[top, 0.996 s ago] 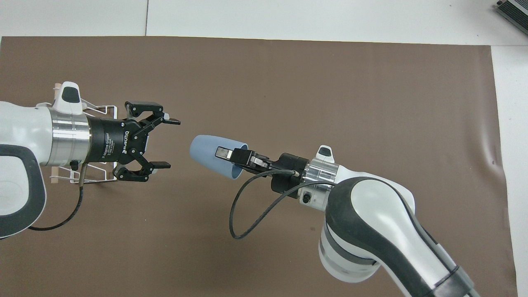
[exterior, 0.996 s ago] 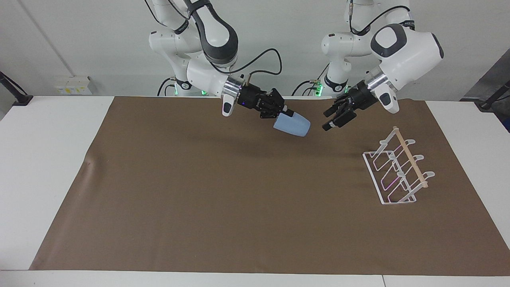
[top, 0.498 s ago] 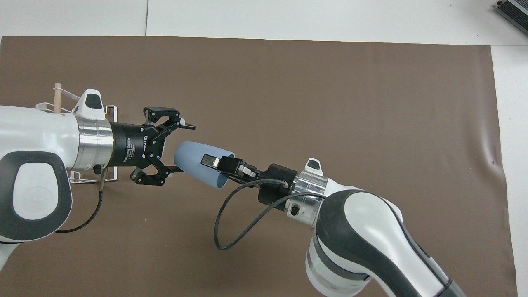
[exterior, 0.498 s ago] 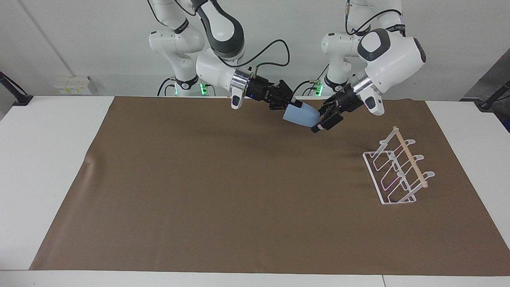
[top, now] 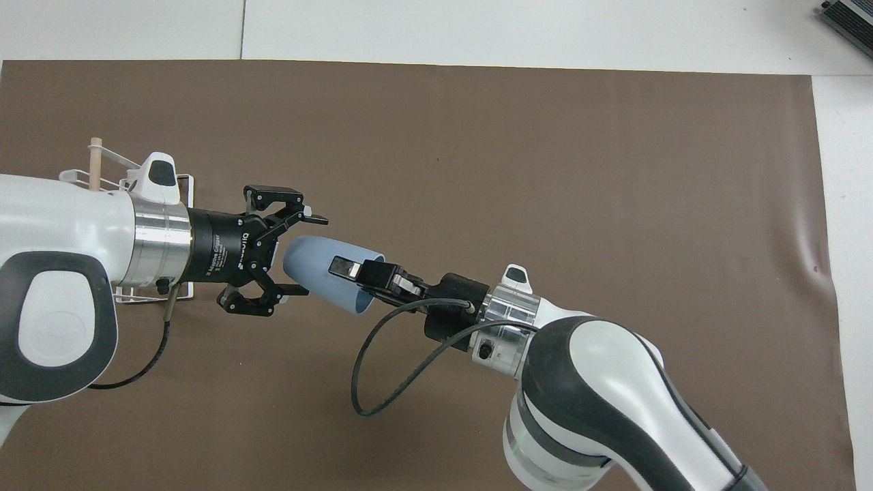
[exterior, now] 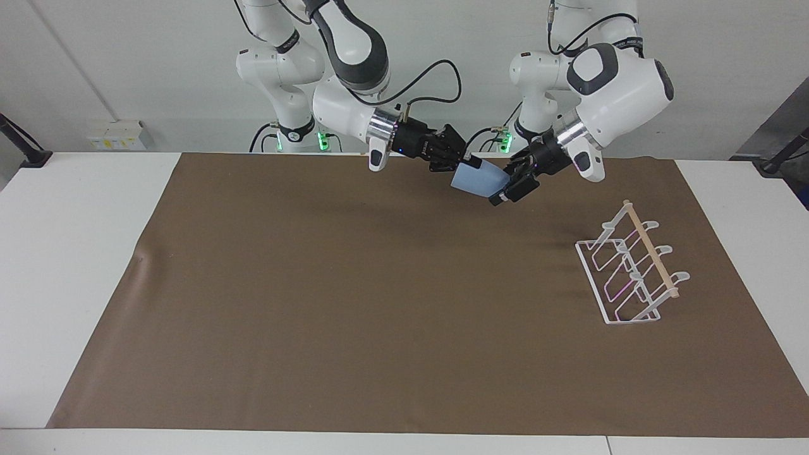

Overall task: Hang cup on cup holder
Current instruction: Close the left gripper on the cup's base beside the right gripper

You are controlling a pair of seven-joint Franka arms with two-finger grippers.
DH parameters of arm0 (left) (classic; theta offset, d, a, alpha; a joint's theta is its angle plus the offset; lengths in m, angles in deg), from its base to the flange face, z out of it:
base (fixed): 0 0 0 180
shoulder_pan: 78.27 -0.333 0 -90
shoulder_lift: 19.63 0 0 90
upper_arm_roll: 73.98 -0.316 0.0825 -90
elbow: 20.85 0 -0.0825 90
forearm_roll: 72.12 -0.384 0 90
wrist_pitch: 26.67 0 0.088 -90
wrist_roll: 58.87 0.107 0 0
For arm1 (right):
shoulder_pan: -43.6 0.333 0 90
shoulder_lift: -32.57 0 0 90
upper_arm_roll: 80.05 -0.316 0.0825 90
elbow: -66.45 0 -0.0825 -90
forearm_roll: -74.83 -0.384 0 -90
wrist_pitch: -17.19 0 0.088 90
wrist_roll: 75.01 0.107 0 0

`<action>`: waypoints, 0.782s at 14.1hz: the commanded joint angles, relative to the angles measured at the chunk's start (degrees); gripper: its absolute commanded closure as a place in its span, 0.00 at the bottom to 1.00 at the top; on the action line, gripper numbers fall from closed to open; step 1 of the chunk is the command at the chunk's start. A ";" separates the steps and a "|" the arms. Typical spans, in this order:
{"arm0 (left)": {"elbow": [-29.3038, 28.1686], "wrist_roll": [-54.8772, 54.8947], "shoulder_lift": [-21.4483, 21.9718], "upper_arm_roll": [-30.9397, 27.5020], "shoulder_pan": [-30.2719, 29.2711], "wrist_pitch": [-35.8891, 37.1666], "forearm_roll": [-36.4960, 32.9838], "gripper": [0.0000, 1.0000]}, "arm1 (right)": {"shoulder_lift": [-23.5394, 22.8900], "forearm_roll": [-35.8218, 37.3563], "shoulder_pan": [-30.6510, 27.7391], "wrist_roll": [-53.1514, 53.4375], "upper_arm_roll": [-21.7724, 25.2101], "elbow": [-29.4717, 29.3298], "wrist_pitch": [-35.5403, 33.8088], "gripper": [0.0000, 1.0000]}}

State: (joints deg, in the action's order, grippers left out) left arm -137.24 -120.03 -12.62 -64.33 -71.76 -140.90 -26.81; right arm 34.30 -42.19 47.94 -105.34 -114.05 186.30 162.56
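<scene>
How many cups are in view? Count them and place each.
1. The cup is in the air over the brown mat, gripped at its rim by the right hand, its base between the left hand's open fingers.

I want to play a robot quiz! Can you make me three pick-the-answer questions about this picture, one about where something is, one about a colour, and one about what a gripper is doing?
1. Where is the cup holder?
A. On the brown mat
B. In a gripper
C. On the white wall

2. What colour is the cup?
A. Red
B. Pale blue
C. Green

3. What is the left gripper doing?
A. Open around the cup's base
B. Shut on the cup holder
C. Resting on the mat

Answers: 1 A, it stands on the mat; 2 B, it looks pale blue; 3 A, its fingers are spread at the base while the right gripper grips the rim.
</scene>
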 commanded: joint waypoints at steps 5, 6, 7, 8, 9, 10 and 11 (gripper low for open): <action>0.12 -0.28 1.07 -0.60 0.60 1.82 0.14 0.14 | 0.91 -1.98 -0.82 -0.52 -1.06 -0.14 2.10 1.00; 0.12 -0.19 1.07 -0.59 0.69 1.82 0.05 0.29 | 0.91 -1.98 -0.82 -0.52 -1.06 -0.14 2.28 1.00; 0.12 -0.02 0.99 -0.59 0.69 1.82 0.05 0.47 | 0.91 -1.98 -0.82 -0.52 -1.06 -0.14 2.28 1.00; 0.12 0.24 1.07 -0.51 0.78 1.74 -0.13 0.63 | 0.91 -1.98 -0.82 -0.52 -1.06 -0.14 2.28 1.00; 0.12 0.51 1.07 -0.51 0.95 1.74 -0.56 0.78 | 0.91 -1.89 -0.82 -0.52 -1.06 -0.14 2.28 1.00; 0.12 0.60 0.99 -0.51 1.22 1.74 -0.66 0.91 | 0.91 -1.89 -0.82 -0.61 -1.06 -0.14 2.28 1.00; 0.12 0.69 0.98 -0.51 1.22 1.74 -0.66 1.00 | 0.82 -1.89 -0.82 -0.52 -1.06 -0.14 2.28 1.00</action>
State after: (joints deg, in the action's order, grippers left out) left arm -136.98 -119.60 -12.33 -64.37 -71.75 -140.40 -26.93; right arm 34.38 -42.27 47.94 -105.28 -114.09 186.34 163.72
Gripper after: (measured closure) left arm 0.295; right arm 0.938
